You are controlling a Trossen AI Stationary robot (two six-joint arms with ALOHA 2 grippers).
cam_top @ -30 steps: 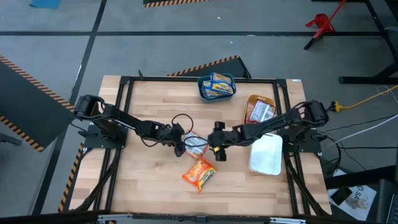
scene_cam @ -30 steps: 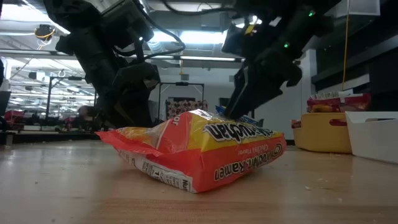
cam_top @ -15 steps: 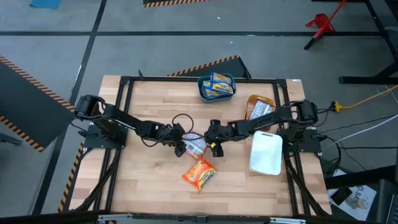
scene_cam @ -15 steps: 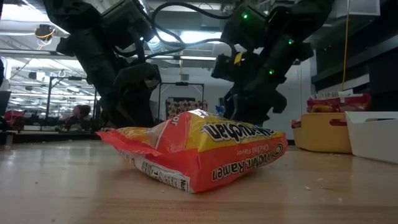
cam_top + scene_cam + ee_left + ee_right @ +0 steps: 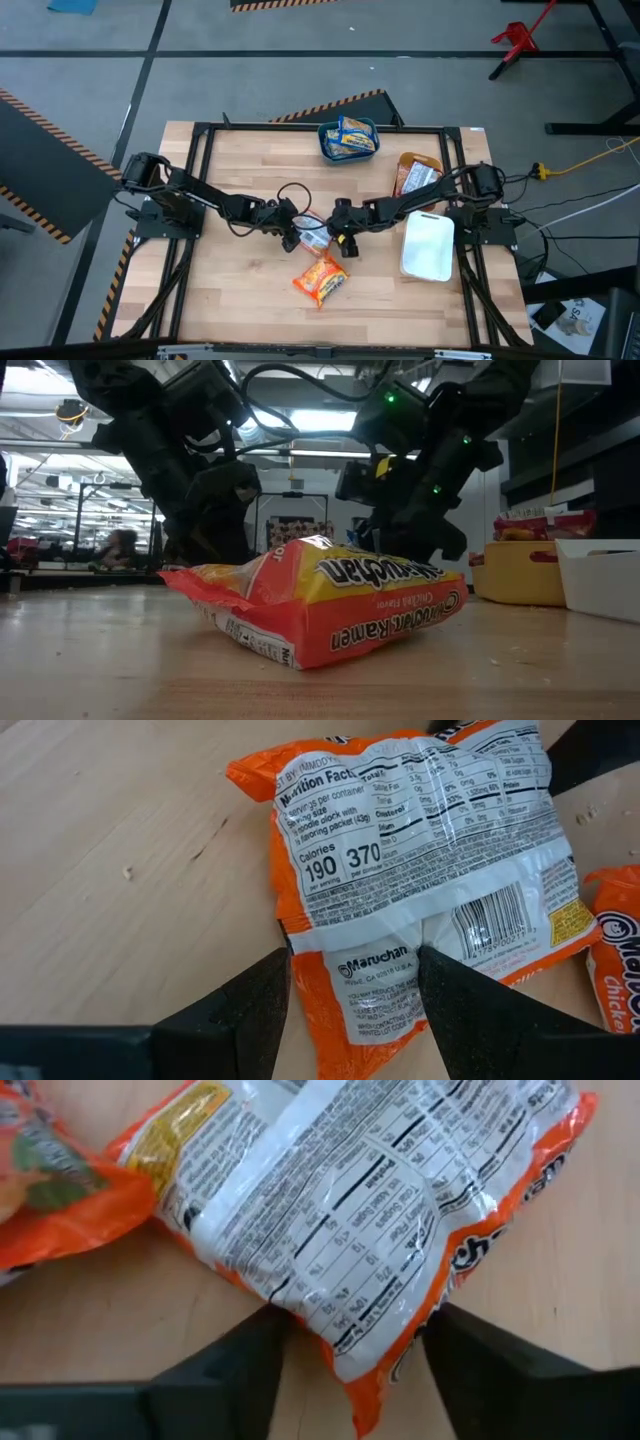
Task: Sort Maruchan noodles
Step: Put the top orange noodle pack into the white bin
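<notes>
**Inspector A:** Since the earlier frame, the right gripper (image 5: 338, 227) has moved in toward the desk (image 5: 230, 300) centre and now meets the left gripper (image 5: 287, 228) over one face-down packet (image 5: 314, 233).

**Inspector B:** Finger state?

**A:** Both wrist views show fingers spread open either side of that packet, one pair at each end, closed on nothing. I judge both arms are lining up on the same item.

**B:** Remaining stock?

**A:** A second, face-up packet (image 5: 320, 279) lies at six o'clock of the grippers. The blue bin (image 5: 327, 147) at twelve o'clock holds blue-and-yellow packets; the orange bin (image 5: 404, 161) at two o'clock holds silver-and-red ones; the white bin (image 5: 428, 248) looks unfilled.

**B:** Legible print?

**A:** "Nutrition Facts", "Calories 190 370", "Maruchan" and a barcode on the back; "Ramen" on the face-up packet.
</notes>
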